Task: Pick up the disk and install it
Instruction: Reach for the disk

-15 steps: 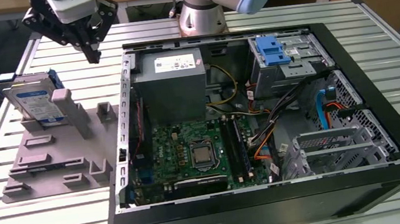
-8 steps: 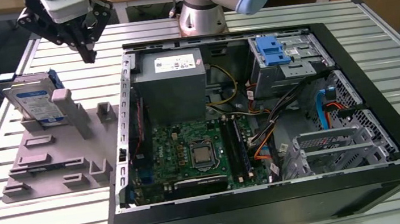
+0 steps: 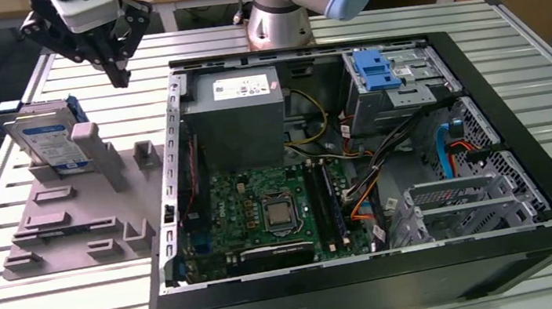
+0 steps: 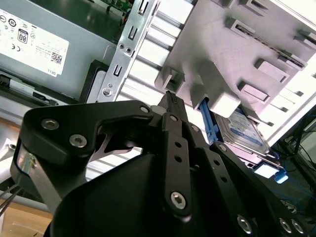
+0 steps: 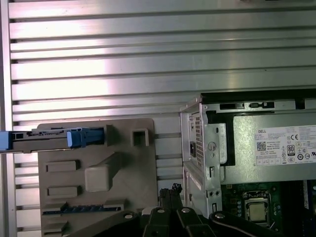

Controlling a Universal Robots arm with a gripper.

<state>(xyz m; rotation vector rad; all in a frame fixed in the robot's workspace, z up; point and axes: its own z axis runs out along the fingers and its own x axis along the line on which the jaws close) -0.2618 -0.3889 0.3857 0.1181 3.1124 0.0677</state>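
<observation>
The disk is a silver drive with a white-and-blue label in a blue carrier. It stands on edge in a slot at the far end of a grey holder plate, at the exterior view's left. My gripper hangs above the table, a little behind the disk and towards the computer case, apart from both. Its black fingers are shut together with nothing between them. In the second wrist view the gripper points towards the plate's edge, with the disk beyond. The first wrist view has the disk edge-on and the gripper beside the case.
An open black computer case lies on the slatted metal table. Inside it are a grey power-supply box, a green motherboard and a metal drive cage with a blue latch. The arm's base stands behind the case.
</observation>
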